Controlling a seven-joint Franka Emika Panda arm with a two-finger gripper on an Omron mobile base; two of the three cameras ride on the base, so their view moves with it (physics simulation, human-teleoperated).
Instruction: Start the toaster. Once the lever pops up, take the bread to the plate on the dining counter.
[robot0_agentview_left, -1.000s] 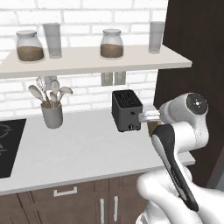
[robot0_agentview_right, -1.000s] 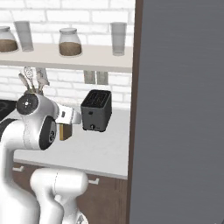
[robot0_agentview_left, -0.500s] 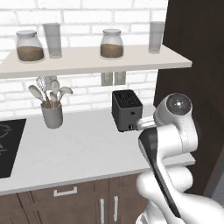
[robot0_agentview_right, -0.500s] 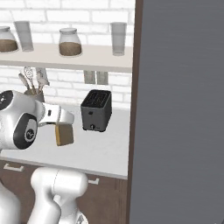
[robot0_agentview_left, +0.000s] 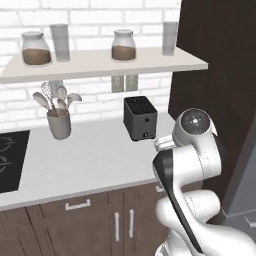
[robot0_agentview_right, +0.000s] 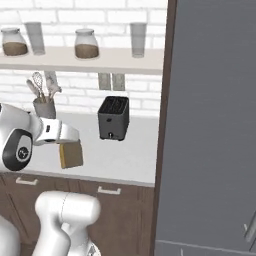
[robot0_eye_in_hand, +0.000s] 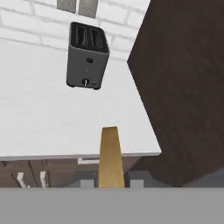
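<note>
White counter (robot0_agentview_left: 95, 160) holds one toaster (robot0_agentview_left: 140, 118); gripper (robot0_agentview_right: 70, 145) grips one bread (robot0_agentview_right: 71, 154).

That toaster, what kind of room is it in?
A kitchen, most likely: the toaster sits on a white counter over brown cupboards, with a crock of utensils and jars on a shelf.

The small dark grey toaster (robot0_agentview_right: 114, 118), both top slots empty, is seen upright near the back right corner of the white table (robot0_agentview_left: 95, 160), while the tan bread (robot0_agentview_right: 71, 154) with its browner crust is held on edge in the air above the table's front edge.
</note>
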